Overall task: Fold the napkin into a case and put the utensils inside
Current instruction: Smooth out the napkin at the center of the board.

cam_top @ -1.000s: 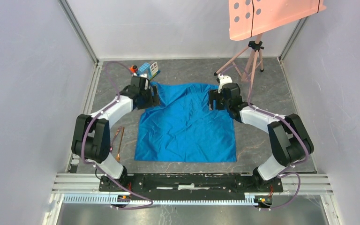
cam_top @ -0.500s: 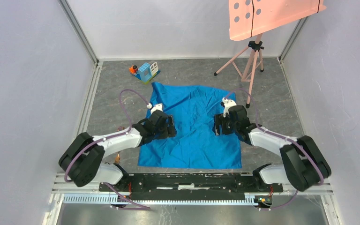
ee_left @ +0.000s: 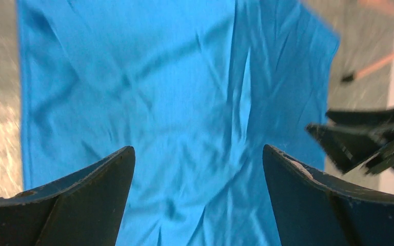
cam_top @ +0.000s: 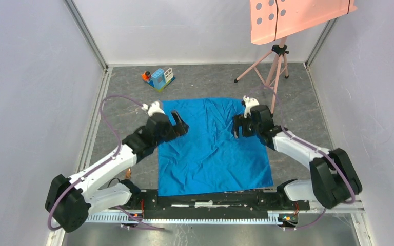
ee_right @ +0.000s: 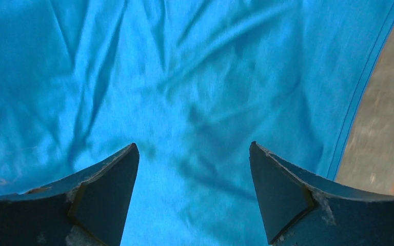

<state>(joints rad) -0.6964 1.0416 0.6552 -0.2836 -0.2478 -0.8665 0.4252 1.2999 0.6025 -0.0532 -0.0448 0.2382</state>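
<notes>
The bright blue napkin (cam_top: 213, 154) lies spread flat and lightly wrinkled in the middle of the table, its near edge at the arms' base rail. My left gripper (cam_top: 178, 123) hovers open over its far left part, with only cloth (ee_left: 184, 92) showing between the jaws (ee_left: 197, 148). Over the far right part my right gripper (cam_top: 239, 126) is open too, with nothing in it (ee_right: 193, 145), and the napkin's hemmed edge (ee_right: 359, 92) runs to its right. A copper glint of the utensils (cam_top: 129, 173) peeks out beside the left arm; the rest is hidden.
A small blue-and-white toy block house (cam_top: 160, 78) stands beyond the napkin's far left corner. A pink tripod (cam_top: 273, 66) carrying a pink board (cam_top: 297, 18) stands at the back right. Grey walls close in the table on three sides.
Both grippers came from the napkin's far corners toward me, then moved back out. The napkin slid toward the near edge and now lies flatter. The left jaws opened wider.
</notes>
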